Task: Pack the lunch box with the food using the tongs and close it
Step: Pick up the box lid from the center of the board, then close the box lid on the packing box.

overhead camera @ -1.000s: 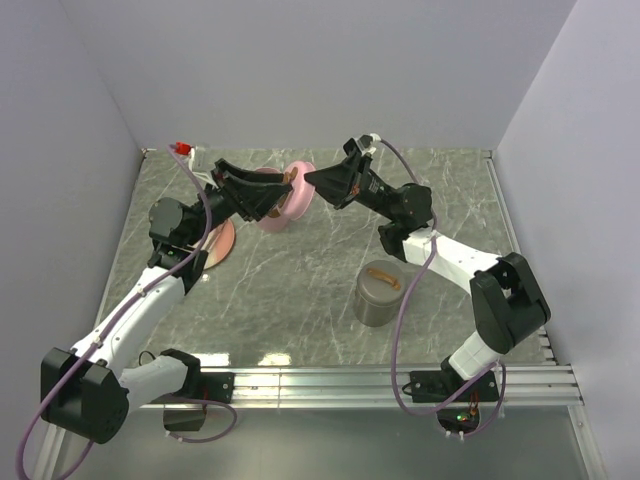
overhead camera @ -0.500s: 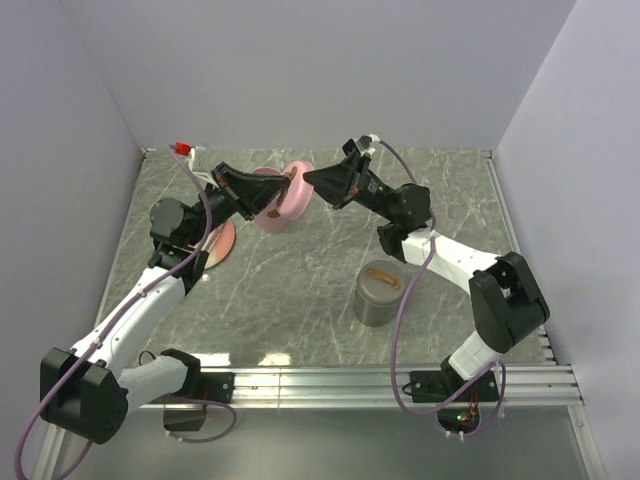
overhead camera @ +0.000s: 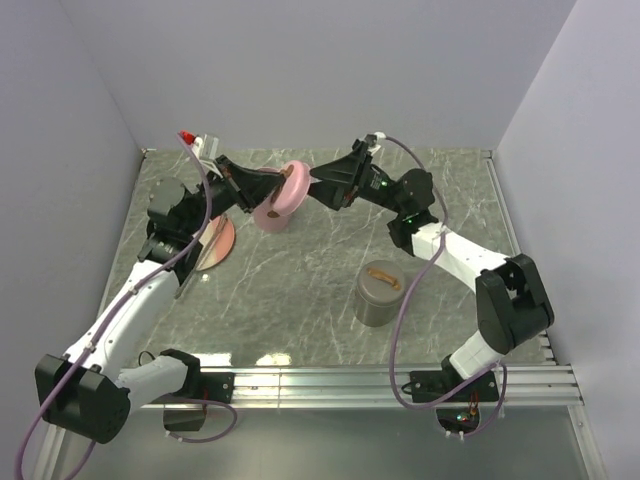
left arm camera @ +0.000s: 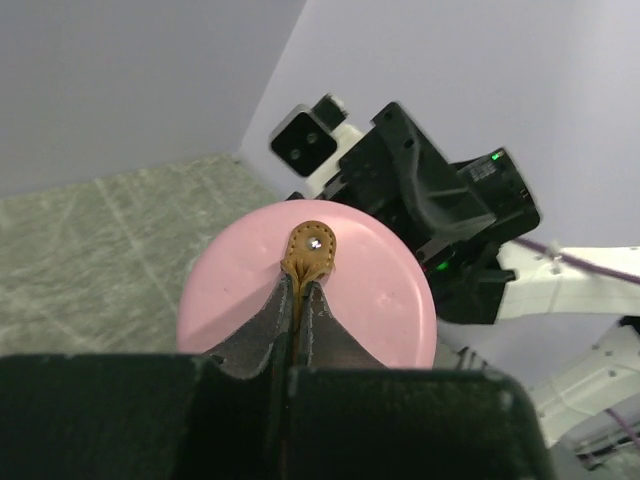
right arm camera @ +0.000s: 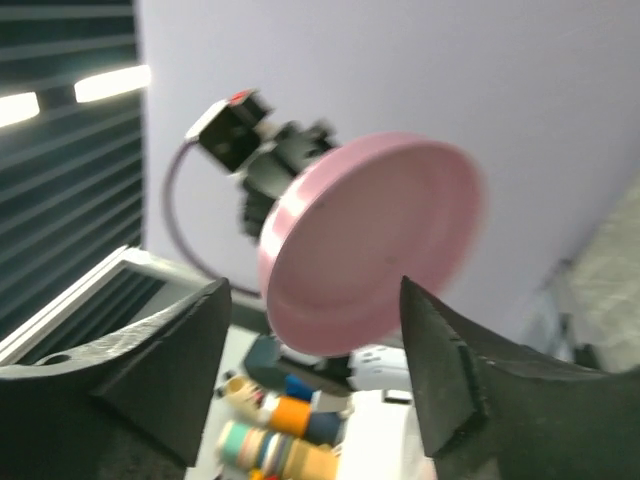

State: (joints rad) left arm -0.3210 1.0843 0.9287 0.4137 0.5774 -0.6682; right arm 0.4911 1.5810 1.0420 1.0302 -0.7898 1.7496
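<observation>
Change since the earlier top view: the right gripper [right arm camera: 312, 300], previously closed against the pink lid [overhead camera: 280, 200], now stands with fingers spread wide. The lid is just ahead of them, and contact cannot be confirmed. The left arm has turned the lid more edge-on.

The left gripper [left arm camera: 300, 290] is clamped narrow on the tan tab [left arm camera: 310, 250], holding the lid aloft over the far middle of the table [overhead camera: 300, 290].

- **Lid:** a smooth, matte, round disc with a shallow concave underside. The tab looks like leather and has a metal rivet.
- **Lunch box [overhead camera: 377, 300]:** a dull grey metal cylinder with a tan strap [overhead camera: 383, 275] across its top. It stands near right, well apart from the lid.
- **Table:** marbled grey-green.
</observation>
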